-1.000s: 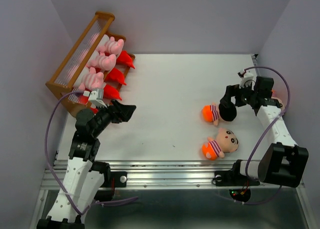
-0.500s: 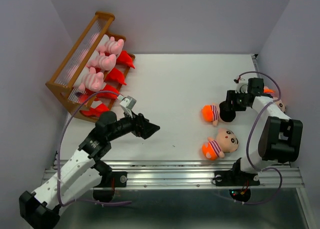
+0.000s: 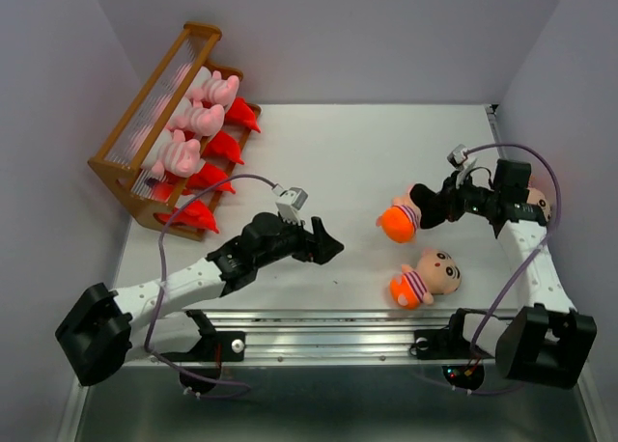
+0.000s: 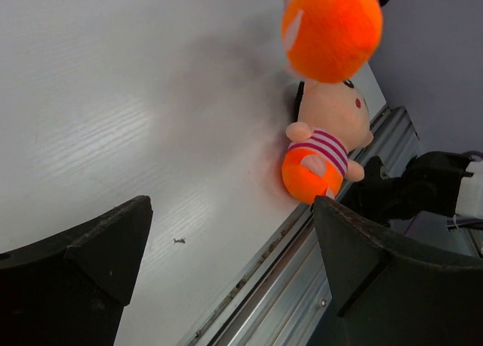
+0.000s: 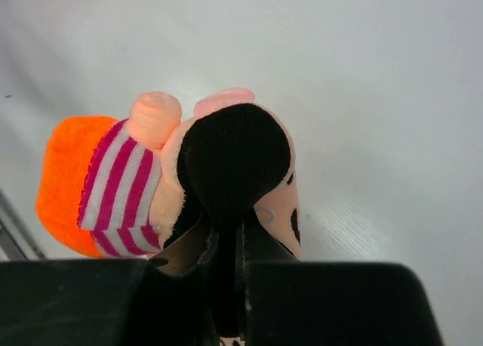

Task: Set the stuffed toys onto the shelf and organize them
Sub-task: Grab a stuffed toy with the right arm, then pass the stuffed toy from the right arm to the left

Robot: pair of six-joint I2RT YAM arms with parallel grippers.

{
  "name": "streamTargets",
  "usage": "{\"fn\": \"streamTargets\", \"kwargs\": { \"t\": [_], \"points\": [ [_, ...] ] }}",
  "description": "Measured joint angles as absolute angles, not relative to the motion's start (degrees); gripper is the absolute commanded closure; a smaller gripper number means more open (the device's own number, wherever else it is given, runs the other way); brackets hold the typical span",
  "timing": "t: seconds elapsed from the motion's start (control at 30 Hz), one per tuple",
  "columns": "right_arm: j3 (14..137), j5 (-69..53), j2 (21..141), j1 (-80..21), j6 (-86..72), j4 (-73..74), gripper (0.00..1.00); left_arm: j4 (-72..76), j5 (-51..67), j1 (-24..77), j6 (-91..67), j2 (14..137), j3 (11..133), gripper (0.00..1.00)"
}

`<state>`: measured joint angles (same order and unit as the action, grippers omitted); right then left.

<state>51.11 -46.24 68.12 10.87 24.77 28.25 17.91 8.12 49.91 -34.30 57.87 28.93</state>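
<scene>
The brown shelf (image 3: pixel 147 109) stands at the back left, with three pink pigs (image 3: pixel 200 120) on a higher step and several red monsters (image 3: pixel 223 149) below them. My right gripper (image 3: pixel 432 205) (image 5: pixel 227 239) is shut on the black-haired head of a boy doll (image 3: pixel 398 219) (image 5: pixel 124 181), which hangs just above the table with its orange bottom pointing left. A second boy doll (image 3: pixel 426 275) (image 4: pixel 326 145) lies on the table near the front edge. Reaching across the table's middle, my left gripper (image 3: pixel 325 245) (image 4: pixel 226 264) is open and holds nothing, short of that lying doll.
A tan face of another doll (image 3: pixel 540 204) peeks out behind the right arm by the right wall. The metal rail (image 3: pixel 319 331) (image 4: pixel 302 285) runs along the near table edge. Purple cables loop off both arms.
The right gripper has shut on the doll's head and shifted it slightly left. The left arm has swung from the shelf toward the table's middle, staying open.
</scene>
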Motion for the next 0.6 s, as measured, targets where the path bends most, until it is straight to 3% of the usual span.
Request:
{"fn": "streamTargets", "kwargs": {
  "t": [0.23, 0.6],
  "points": [
    [48.66, -66.63, 60.2, 10.81, 39.11, 34.2, 0.99, 30.3, 14.41, 51.0, -36.36, 73.19, 35.73, 0.01],
    [48.66, -74.06, 64.14, 10.81, 52.18, 46.11, 0.96, 41.12, 23.42, 57.74, -37.17, 82.5, 43.72, 0.01]
  ]
}}
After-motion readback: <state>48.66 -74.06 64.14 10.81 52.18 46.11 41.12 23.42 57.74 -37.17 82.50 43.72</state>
